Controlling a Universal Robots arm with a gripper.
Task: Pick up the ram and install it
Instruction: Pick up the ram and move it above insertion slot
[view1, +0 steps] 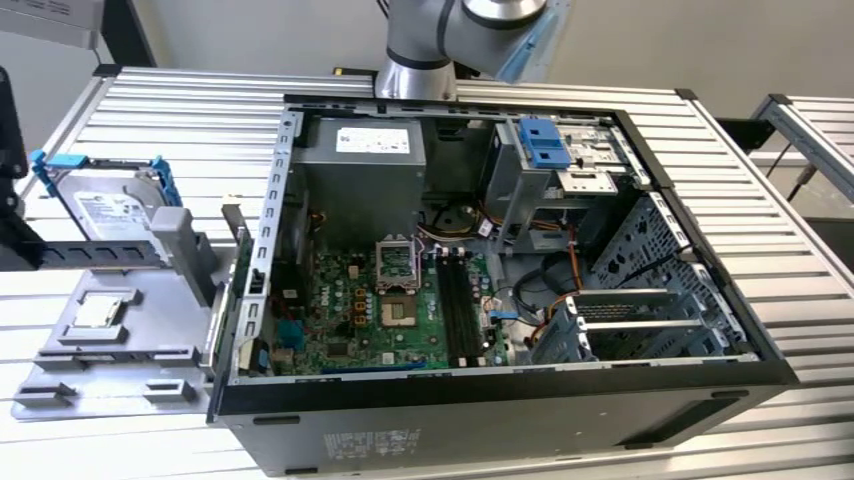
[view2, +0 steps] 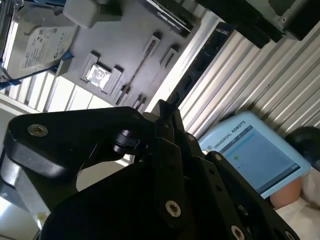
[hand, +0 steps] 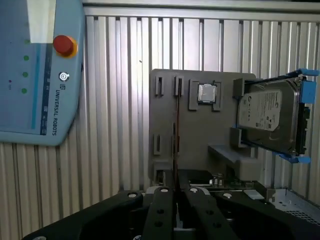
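The ram (hand: 176, 130) (seen edge-on) has one end hidden behind the claw (hand: 177, 194).

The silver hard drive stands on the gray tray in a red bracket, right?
Not quite. The bracket is blue, not red, as the first wrist view shows. The rest is right: the silver hard drive stands in it on the gray tray.

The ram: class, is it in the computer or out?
Out: the ram is held in the claw, outside the computer case.
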